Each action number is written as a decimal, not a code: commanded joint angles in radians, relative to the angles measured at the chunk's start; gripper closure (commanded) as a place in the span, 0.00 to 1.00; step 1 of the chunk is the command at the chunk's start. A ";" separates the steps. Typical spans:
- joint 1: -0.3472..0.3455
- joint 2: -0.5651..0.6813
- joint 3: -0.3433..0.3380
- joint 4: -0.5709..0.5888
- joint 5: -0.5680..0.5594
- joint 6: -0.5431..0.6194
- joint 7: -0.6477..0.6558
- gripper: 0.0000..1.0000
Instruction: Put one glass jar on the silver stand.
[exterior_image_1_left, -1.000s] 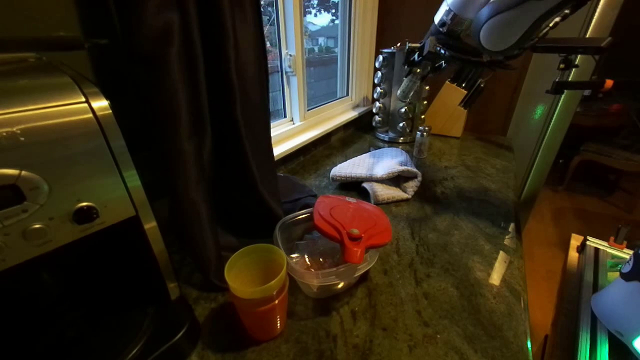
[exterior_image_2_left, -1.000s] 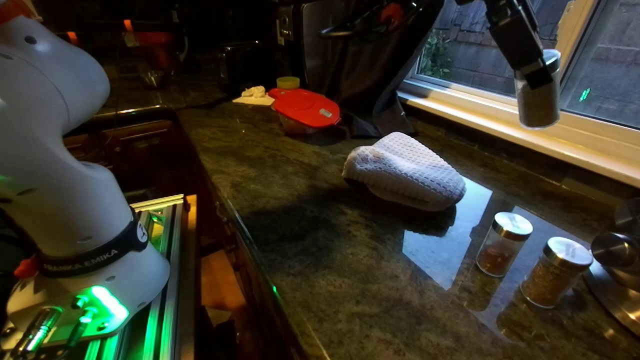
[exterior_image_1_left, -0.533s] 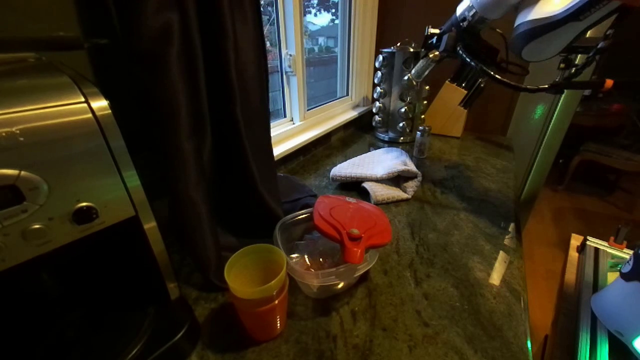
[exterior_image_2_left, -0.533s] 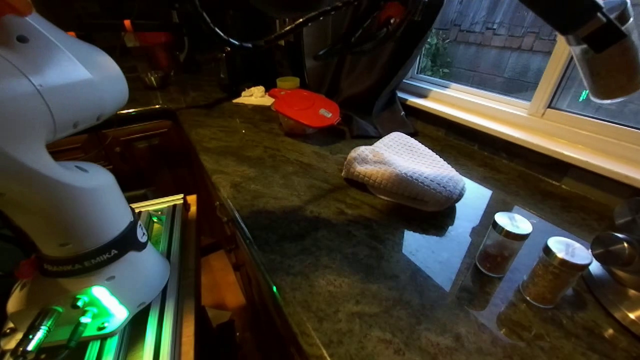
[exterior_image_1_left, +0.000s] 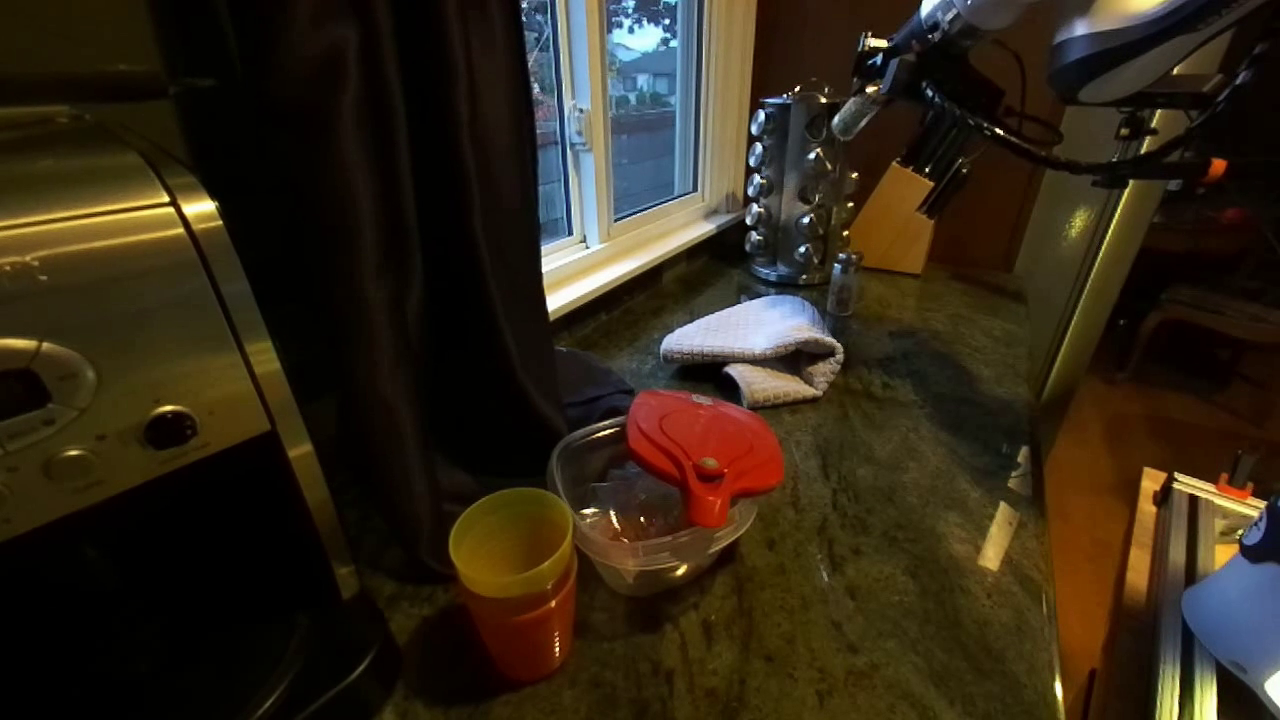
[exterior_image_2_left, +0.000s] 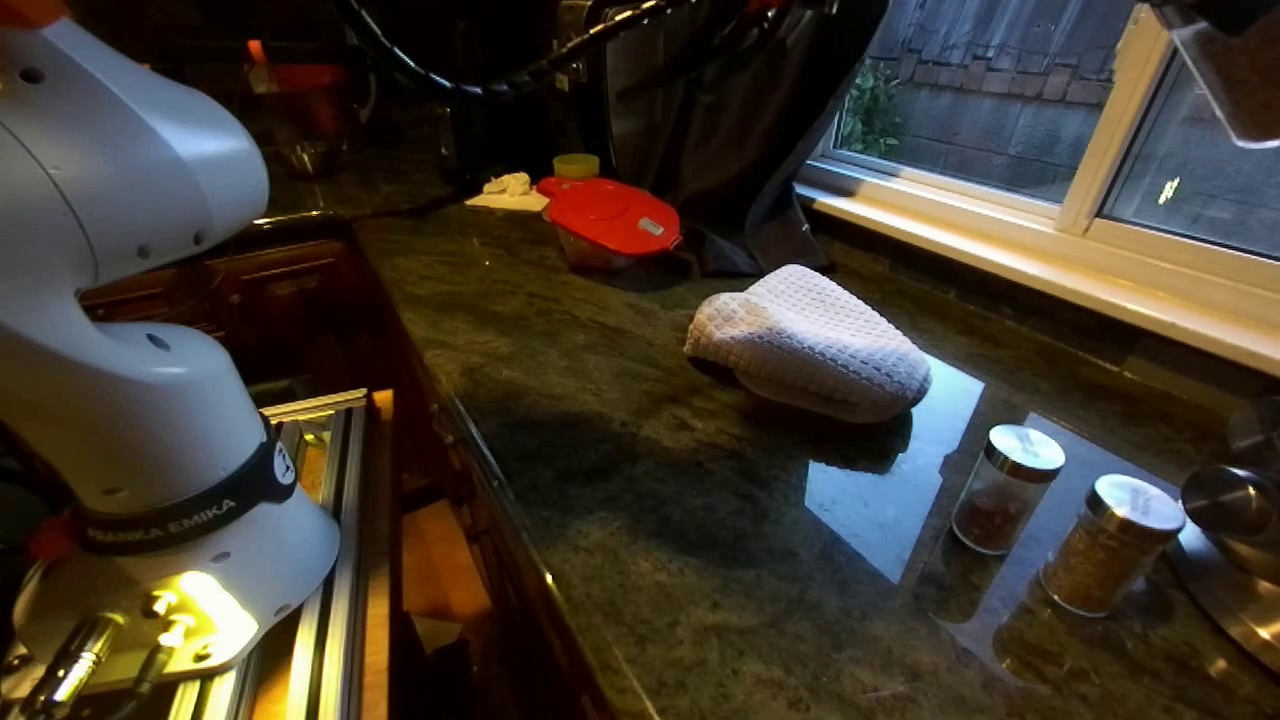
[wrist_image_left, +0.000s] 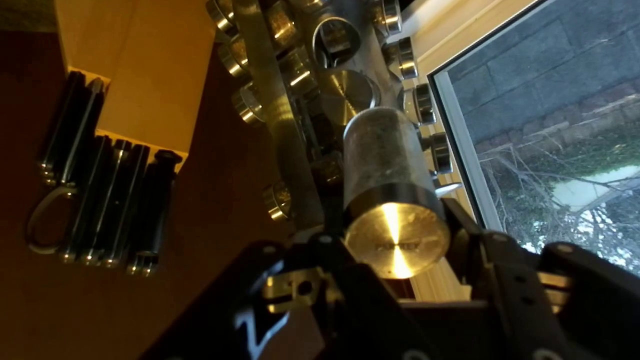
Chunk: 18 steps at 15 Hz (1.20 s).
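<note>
My gripper (wrist_image_left: 397, 230) is shut on the lid end of a glass jar (wrist_image_left: 382, 150). The jar is tilted, its clear base pointing at the silver stand (wrist_image_left: 280, 120). In the wrist view the base overlaps a lidded jar in the stand, just below a vacant round hole (wrist_image_left: 336, 42); whether they touch I cannot tell. An exterior view shows the gripper (exterior_image_1_left: 868, 88) and jar (exterior_image_1_left: 855, 112) high up, beside the top of the stand (exterior_image_1_left: 790, 190). In an exterior view only the lower part of the held jar (exterior_image_2_left: 1235, 75) shows, at the top right corner.
Two more lidded jars (exterior_image_2_left: 1008, 490) (exterior_image_2_left: 1112, 545) stand on the counter by the stand's base. A knife block (exterior_image_1_left: 893, 220) is beside the stand, the window (wrist_image_left: 550, 125) on its other side. A folded towel (exterior_image_1_left: 755, 340) and a red-lidded bowl (exterior_image_1_left: 650, 540) lie farther along.
Gripper and jar have risen and shifted right in both exterior views, with the jar more tilted. The movement is smaller in the last half second. The robot base light turned from green to yellow-white.
</note>
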 joint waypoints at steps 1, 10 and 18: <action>-0.024 -0.006 0.019 0.021 -0.052 0.013 0.055 0.76; -0.062 0.035 0.081 0.110 -0.308 -0.015 0.270 0.76; -0.016 0.127 0.070 0.173 -0.630 -0.085 0.507 0.76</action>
